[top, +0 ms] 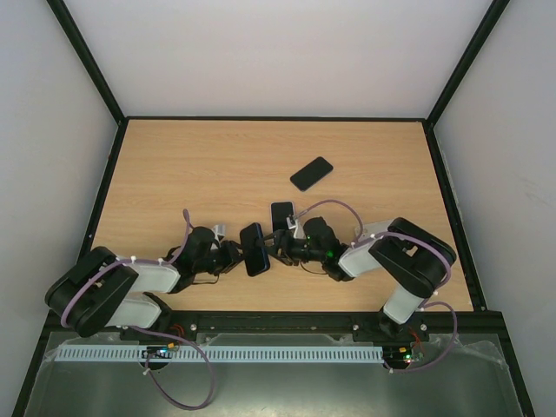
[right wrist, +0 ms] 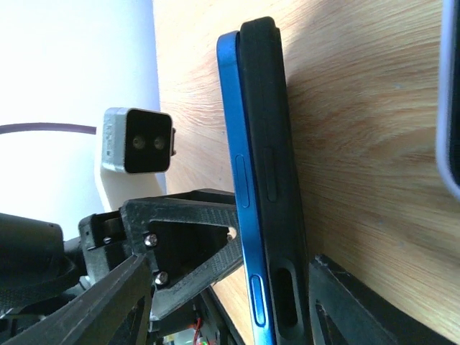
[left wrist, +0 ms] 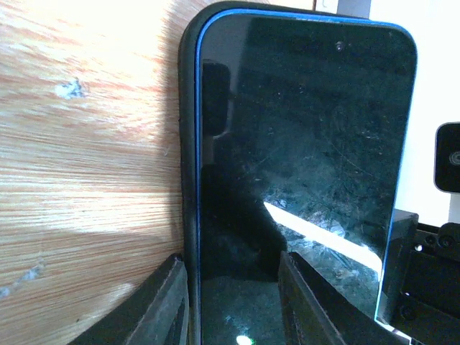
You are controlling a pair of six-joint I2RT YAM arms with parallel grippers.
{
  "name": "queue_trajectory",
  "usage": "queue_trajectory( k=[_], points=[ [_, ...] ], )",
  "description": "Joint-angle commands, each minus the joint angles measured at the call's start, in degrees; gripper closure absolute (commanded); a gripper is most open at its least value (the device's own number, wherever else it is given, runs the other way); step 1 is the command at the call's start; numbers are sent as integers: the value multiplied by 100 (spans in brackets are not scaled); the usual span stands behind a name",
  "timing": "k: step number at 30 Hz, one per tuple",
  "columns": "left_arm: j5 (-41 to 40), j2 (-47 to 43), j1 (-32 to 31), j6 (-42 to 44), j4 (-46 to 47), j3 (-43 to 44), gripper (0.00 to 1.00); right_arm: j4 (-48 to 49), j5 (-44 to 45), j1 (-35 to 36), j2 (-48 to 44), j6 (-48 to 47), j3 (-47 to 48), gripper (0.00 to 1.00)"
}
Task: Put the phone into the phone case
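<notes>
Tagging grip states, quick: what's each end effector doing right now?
Left end effector: jaws astride the phone and case; likely gripping.
Right end effector: open, straddling both.

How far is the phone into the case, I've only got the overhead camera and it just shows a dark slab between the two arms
Observer: In the right wrist view, the phone shows its whole blue side, buttons included, outside the black case. That side isn't seated.
Operator: What about the other long side?
Observer: In the left wrist view, the case wraps one long edge and the top end. The opposite blue edge has no case showing beside it.
Operator: Is the left arm gripping it?
Observer: It looks like it. The left fingers are apart with the phone and case between them, and they point at the dark screen.
</notes>
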Motion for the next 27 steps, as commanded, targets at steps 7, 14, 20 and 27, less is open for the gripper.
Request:
queue_trajectory(
  k=[7, 14, 20, 27],
  points=[
    [-34, 111, -64, -5, -314, -117, 63, -541, -101, 66, 264, -838, 583, 60],
    [-106, 51, -65, 11, -322, -154, 63, -366, -83, 66, 305, -839, 508, 88],
    [-73, 145, -69, -39, -197, -118, 63, -348, -61, 66, 311, -916, 425, 98],
    [112, -503, -55, -126, -327, -130, 54, -517, 89, 64, -105, -1178, 282, 98]
  ],
)
